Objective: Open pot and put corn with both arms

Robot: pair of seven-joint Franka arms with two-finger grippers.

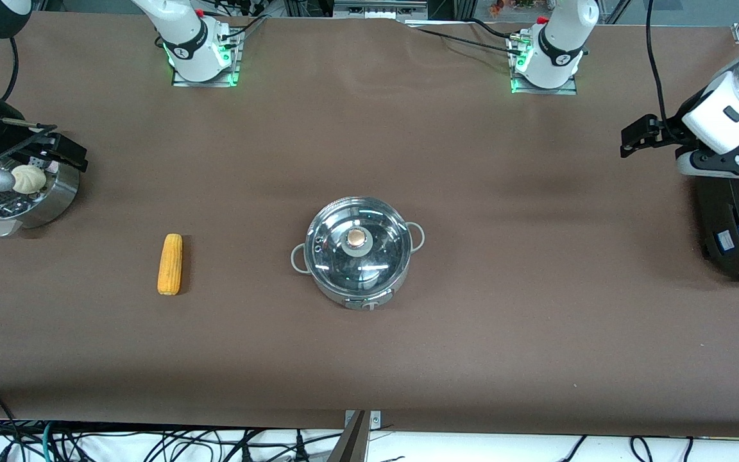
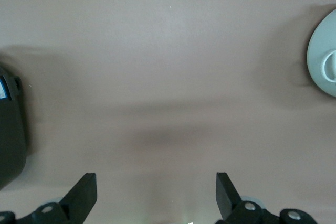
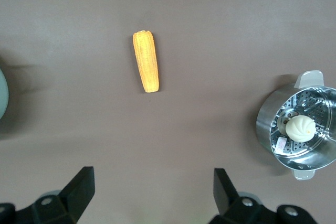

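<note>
The steel pot (image 1: 401, 269) stands mid-table with its glass lid (image 1: 331, 247) on and a copper knob (image 1: 358, 238) on top. The yellow-orange corn (image 1: 170, 264) lies on the table beside the pot, toward the right arm's end; it also shows in the right wrist view (image 3: 146, 68). My right gripper (image 1: 73, 154) is open and empty, up over the steamer bowl; in its wrist view (image 3: 154, 195) only bare table lies between the fingers. My left gripper (image 1: 632, 142) is open and empty, up beside the black cooker; its wrist view (image 2: 156, 195) shows bare table.
A perforated steel steamer bowl (image 1: 55, 199) with a white bun (image 1: 28, 179) sits at the right arm's end. It also shows in the right wrist view (image 3: 268, 124). A large black cooker (image 1: 738, 224) stands at the left arm's end.
</note>
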